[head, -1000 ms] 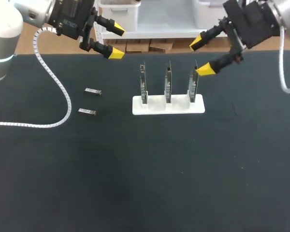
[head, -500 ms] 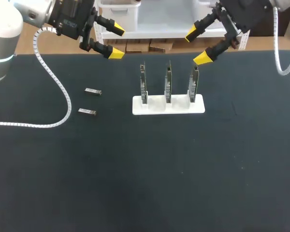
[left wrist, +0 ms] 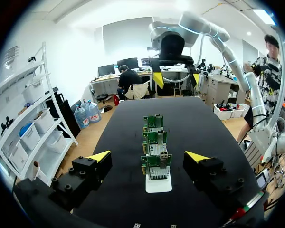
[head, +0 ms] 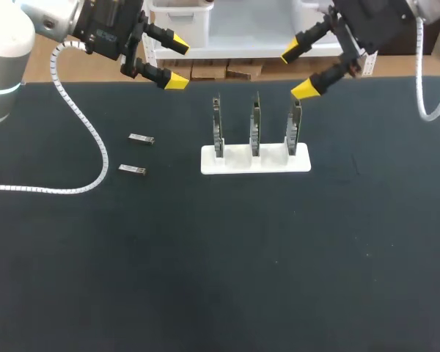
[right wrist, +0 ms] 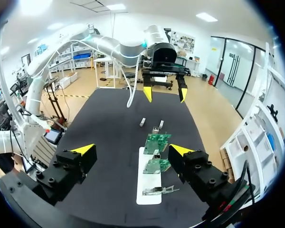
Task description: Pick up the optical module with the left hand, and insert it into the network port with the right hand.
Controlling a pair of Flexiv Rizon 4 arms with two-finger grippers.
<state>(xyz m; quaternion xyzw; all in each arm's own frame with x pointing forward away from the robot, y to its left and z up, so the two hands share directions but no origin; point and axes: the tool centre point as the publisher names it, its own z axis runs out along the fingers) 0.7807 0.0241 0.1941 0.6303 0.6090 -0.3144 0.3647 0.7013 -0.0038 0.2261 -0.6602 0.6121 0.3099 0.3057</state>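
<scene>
Left gripper [head: 176, 61]: wide open, empty, well apart from far optical module [head: 141, 138] and near optical module [head: 132, 169], both flat on table [head: 220, 279].
Right gripper [head: 298, 70]: wide open, empty, above network card [head: 294, 126] in white stand [head: 235, 163].
Recommend: straddle one module's long sides, centred; lift level.

Matt black covering on the table [head: 205, 279], soft-looking, not a glint on it. At the left, the far optical module [head: 141, 138] and the near optical module [head: 132, 169], both bare silvery metal catching the light. The white holder [head: 255, 160] reads as smooth plastic with a faint sheen. The circuit boards [left wrist: 156, 166] standing in it are green, with silvery metal fittings. The left gripper [head: 177, 61] and right gripper [head: 298, 70] have matt black fingers and bright yellow tips, plastic or rubber, can't tell. The left arm's shell [head: 4, 51] is glossy, and its coiled cable wrap [head: 81, 117] is white plastic.
</scene>
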